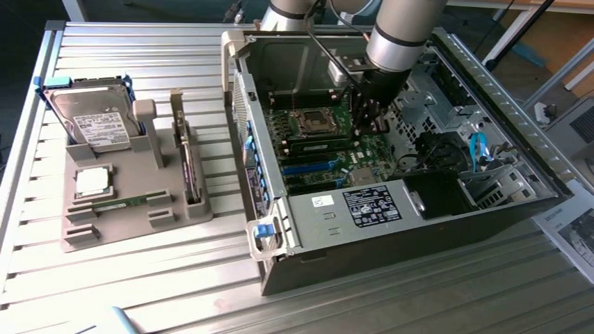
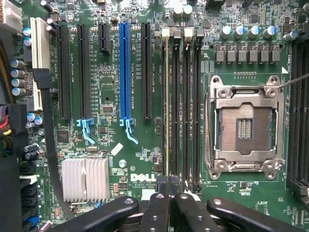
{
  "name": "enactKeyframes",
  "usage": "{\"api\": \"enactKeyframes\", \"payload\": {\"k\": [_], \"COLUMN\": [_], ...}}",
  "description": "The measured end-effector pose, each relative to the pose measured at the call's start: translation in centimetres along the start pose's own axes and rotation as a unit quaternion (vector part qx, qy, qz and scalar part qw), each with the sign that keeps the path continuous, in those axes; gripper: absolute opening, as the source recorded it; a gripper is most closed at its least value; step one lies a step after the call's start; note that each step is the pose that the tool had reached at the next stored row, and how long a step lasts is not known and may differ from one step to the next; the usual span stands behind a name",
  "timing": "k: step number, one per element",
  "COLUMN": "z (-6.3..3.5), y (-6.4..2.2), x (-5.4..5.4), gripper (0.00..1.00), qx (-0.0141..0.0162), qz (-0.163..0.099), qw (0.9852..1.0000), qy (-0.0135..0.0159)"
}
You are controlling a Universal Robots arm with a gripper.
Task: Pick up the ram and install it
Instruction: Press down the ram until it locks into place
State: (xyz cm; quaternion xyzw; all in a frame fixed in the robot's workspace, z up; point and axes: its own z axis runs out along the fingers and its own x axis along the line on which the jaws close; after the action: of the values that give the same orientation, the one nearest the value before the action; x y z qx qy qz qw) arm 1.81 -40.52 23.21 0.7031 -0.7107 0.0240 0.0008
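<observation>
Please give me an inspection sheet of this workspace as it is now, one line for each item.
Surface: slatted metal table, bearing a grey holder and an open computer case.
Job's things: ram in a memory slot at the gripper, another on edge in the holder; memory slots on the motherboard.
Clutter: hard drive, processor chip and expansion card in the holder.
Grippers: gripper shut, inside the case at the memory slots' end; nothing seen held.
Cables: blue cable and black cable inside the case.
Surroundings: printed sheet at the exterior view's right.
</observation>
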Motion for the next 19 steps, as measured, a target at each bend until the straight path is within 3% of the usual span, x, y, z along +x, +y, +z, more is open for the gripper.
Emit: {"api": "enactKeyframes", "payload": {"k": [5,9,12,15,19], "z": [-0.05,-2.1,-2.57,-2.54,-2.47], "y": [-0.02,-0.08,0.01,1.06,3.51], "x": [0.0,0.1,0.1,0.1,0.1], "gripper": [0.11,0.11,0.11,0.11,0.11], "qx": [0.0004,0.0006,0.0007,0.0006,0.0007], "qz": [0.0,0.0,0.0,0.0,0.0], "qw": [1.0,1.0,1.0,1.0,1.0], "qy": [-0.0014,-0.0004,-0.0004,-0.0003,-0.0004]}}
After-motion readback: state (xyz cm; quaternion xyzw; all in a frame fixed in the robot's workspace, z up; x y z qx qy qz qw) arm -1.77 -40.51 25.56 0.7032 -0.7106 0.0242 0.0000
